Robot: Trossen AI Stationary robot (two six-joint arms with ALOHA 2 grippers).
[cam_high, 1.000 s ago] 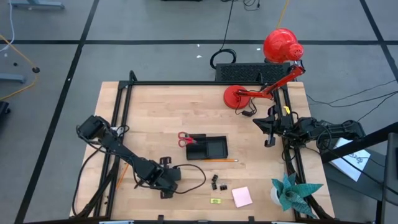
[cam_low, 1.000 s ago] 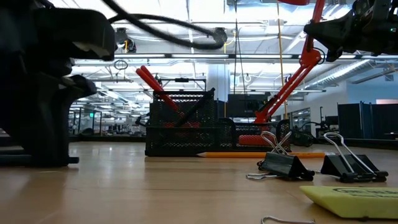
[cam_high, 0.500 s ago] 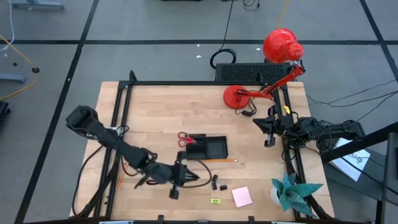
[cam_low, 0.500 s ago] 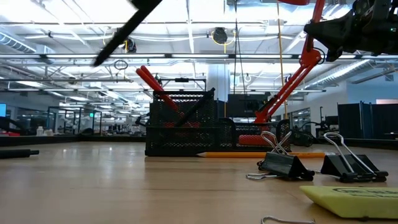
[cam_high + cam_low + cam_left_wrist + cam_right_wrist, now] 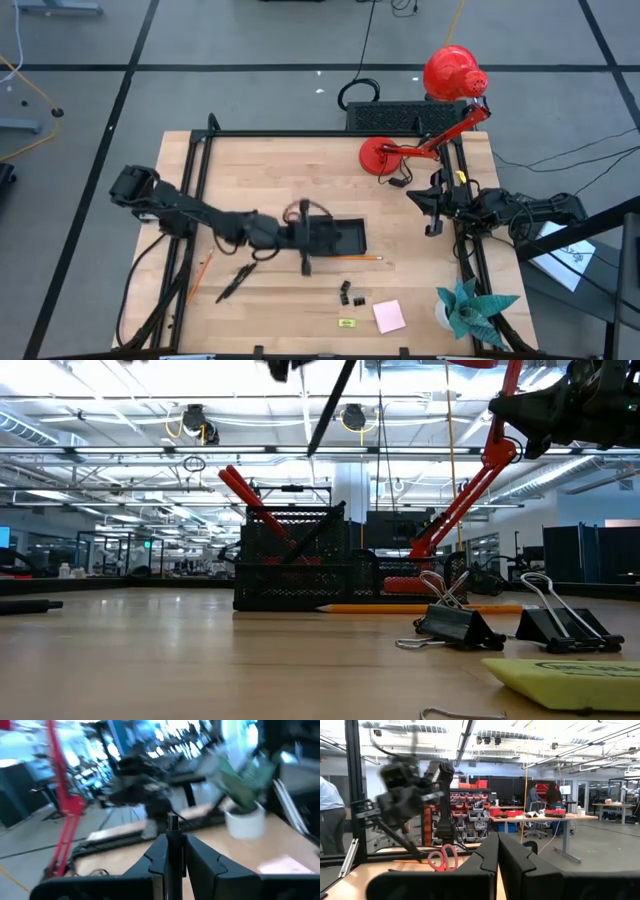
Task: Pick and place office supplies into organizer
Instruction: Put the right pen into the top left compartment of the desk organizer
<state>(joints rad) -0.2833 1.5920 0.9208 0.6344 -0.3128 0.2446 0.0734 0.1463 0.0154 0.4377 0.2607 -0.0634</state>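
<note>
**Left tool carries pen over organizer**

Left tool (image 5: 305, 238) is clenched on a dark pen (image 5: 172, 851), hovering above the left end of the black organizer (image 5: 345, 238). Red-handled scissors (image 5: 297, 212) stand in the organizer just beside the tool. An orange pencil (image 5: 357, 258) lies on the bench (image 5: 250, 170) beside the organizer. Right tool (image 5: 432, 208) is pinched closed on nothing, well apart at the bench edge.
</note>
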